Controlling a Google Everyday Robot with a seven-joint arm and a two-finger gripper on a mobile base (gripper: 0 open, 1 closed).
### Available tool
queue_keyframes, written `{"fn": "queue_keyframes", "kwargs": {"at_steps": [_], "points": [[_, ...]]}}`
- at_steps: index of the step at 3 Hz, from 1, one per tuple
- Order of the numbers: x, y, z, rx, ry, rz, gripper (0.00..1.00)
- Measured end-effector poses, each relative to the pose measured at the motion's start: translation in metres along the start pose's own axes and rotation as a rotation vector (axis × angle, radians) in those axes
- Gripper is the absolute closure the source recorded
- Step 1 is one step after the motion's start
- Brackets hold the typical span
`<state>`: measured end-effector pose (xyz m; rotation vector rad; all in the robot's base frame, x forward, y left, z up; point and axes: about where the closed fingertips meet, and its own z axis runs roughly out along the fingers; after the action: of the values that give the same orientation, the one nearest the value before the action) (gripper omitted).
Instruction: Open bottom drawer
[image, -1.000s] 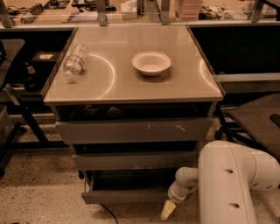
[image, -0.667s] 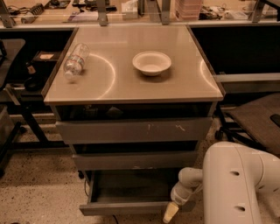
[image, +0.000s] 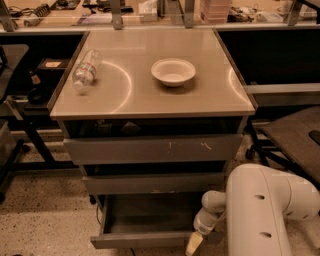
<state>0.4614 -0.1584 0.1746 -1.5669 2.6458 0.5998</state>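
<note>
Item: bottom drawer, lowest of three, pulled well out, grey tray showing; I judge the opening mostly done, little travel left
Item: gripper, at that drawer front's right end; whether it is clamped on, I cannot tell
Change: drawer further out than before, gripper drawn back with it

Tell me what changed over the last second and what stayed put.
The bottom drawer slid farther out toward the camera, baring more of its inside. The pincer, at the right end of the drawer's front, drew back with it and now sits lower in view. Whether it is clamped on, I cannot tell. The bottle, the bowl, the top drawer and the middle drawer stayed put.
</note>
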Motion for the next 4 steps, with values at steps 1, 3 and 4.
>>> {"fn": "queue_keyframes", "kwargs": {"at_steps": [1, 3, 4], "points": [[0.010, 0.006, 0.010, -0.043, 0.047, 0.006, 0.00], [0.038, 0.032, 0.009, -0.134, 0.114, 0.042, 0.00], [0.052, 0.049, -0.003, -0.154, 0.112, 0.063, 0.00]]}}
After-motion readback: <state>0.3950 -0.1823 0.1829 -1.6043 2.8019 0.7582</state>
